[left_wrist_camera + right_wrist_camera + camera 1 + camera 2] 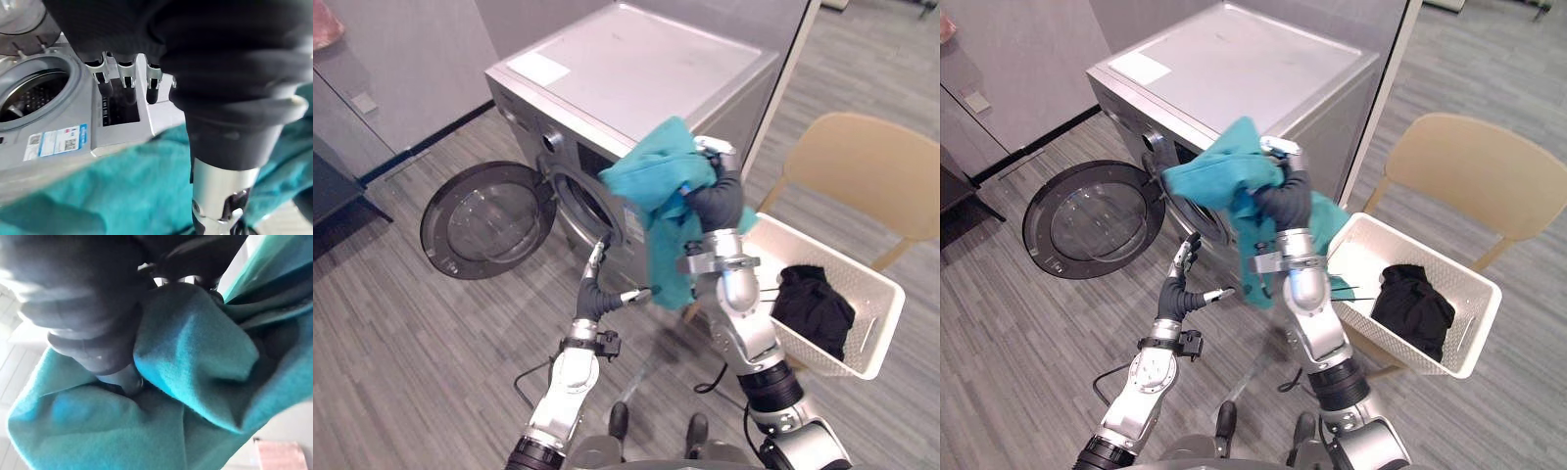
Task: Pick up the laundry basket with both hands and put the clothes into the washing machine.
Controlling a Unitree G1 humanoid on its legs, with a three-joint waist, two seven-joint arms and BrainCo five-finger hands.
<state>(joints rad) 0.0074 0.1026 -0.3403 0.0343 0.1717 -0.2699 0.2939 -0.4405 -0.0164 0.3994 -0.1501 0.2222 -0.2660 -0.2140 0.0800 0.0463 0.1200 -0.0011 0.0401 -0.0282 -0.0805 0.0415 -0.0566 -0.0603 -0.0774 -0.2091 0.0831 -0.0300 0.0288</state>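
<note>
We see the right hand (717,191) raised at the centre of the frame, its fingers curled into a bunched teal cloth (656,181) that hangs in front of the washing machine (636,69), whose round door (484,220) stands open at the left. Below, at lower centre, the left hand (594,294) holds nothing, with its fingers straight and thumb spread, just beside the cloth's lower edge. At the right we find the white laundry basket (881,313) by a tan chair (871,166), with a black garment (813,304) inside.
</note>
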